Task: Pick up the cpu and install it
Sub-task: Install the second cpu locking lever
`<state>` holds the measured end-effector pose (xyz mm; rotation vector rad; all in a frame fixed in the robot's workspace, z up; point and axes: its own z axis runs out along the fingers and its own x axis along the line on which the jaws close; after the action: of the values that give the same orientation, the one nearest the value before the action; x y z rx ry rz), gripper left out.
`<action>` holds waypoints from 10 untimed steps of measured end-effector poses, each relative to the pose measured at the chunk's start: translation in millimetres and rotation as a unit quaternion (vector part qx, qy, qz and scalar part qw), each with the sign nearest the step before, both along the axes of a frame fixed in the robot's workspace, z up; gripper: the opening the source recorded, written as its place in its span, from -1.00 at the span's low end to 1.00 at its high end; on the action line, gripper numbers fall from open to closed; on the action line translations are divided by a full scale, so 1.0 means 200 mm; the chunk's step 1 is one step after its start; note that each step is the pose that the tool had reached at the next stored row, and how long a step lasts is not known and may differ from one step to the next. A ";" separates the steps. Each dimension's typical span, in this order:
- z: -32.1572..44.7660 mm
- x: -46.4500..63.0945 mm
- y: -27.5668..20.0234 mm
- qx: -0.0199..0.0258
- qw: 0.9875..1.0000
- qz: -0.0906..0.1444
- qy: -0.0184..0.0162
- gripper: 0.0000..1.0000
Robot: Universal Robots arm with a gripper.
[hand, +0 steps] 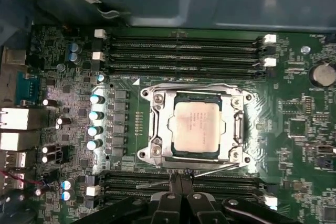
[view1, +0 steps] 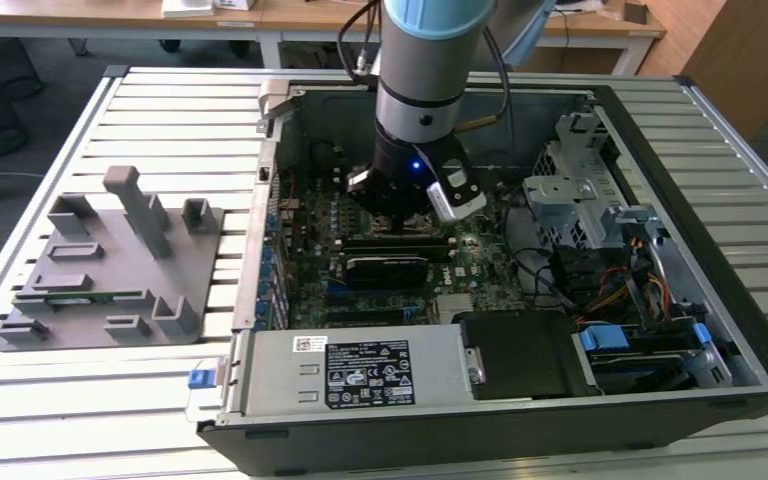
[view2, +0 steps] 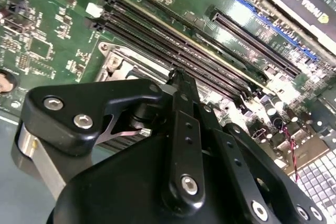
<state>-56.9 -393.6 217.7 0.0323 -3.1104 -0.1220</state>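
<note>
In the socket frame [hand: 195, 126] lies the cpu [hand: 196, 127] — just beyond the fingers [hand: 180, 181], pressed together, empty.

— What does the arm [view1: 424, 70] look like in the exterior view?

— A pale blue cap at the top, then a silver-grey cylinder, then a black wrist section with a small blue light. A white and black module sits on one side, and dark cables run along the upper part.

— And the gripper [view2: 178, 80]?

— Matte black linkage bars in both wrist views, with rounded ends and silver screws at the pivots. A brushed metal bar shows beside one link.
</note>
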 end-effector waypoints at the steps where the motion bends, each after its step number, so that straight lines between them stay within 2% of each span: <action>1: -0.003 0.00 -0.005 0.000 1.000 0.000 0.000 -0.79; 5: -0.009 -0.01 -0.045 0.008 1.000 0.000 0.000 -0.79; 9: -0.014 -0.01 -0.048 0.017 1.000 0.000 0.000 -0.79; 10: -0.014 -0.01 -0.048 0.017 1.000 0.000 0.000 -0.79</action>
<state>-59.8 -403.1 215.0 0.0331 -3.1083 -0.1753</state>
